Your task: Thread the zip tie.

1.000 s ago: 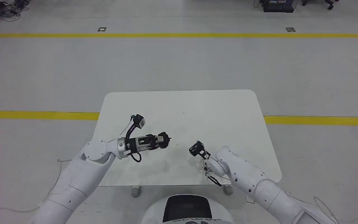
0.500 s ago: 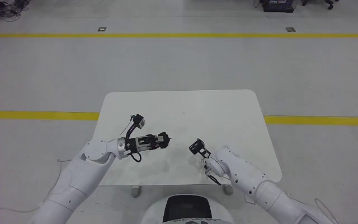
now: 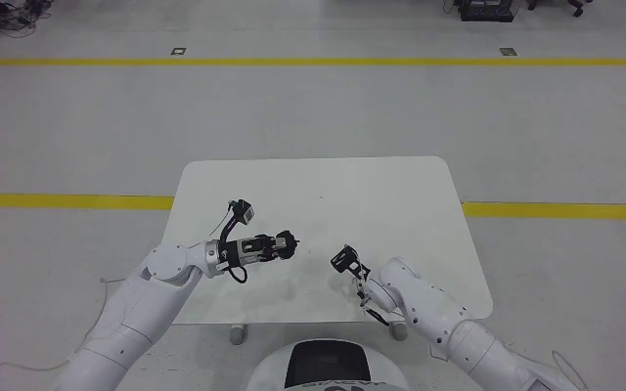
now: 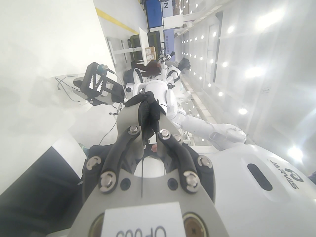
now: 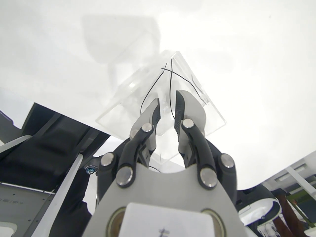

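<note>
2 not facing: left tool, right tool.

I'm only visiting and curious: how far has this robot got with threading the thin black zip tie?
Early on. Done: the left gripper is shut on the thin black plastic zip tie. In hand: the right gripper sits at a clear plastic piece carrying thin black strands, pointing down at the white table. Left: bringing them together and threading the tie.
</note>
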### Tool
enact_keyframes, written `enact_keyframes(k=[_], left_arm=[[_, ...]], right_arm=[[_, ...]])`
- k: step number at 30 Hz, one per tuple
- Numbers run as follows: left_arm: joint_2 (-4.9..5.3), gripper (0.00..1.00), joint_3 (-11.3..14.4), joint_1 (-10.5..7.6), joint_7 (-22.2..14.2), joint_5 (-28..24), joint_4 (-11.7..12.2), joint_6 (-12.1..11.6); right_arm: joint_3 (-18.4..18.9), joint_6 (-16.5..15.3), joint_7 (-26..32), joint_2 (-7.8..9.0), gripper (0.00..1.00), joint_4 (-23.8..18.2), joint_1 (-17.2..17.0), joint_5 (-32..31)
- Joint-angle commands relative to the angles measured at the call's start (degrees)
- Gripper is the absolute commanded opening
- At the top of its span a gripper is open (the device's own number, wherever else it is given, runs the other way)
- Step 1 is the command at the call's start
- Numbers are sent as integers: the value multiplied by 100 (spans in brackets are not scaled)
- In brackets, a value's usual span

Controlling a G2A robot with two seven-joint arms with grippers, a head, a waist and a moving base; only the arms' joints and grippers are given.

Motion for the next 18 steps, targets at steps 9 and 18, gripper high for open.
enact_keyframes(k=[9,18], left_arm=[[0,0,0,0,0,0,0,0],[0,0,0,0,0,0,0,0]], right_arm=[[-23,-86,-74,-73,11,198,32,-3],[-28,-68,-36,-135,0,298,68,-45]])
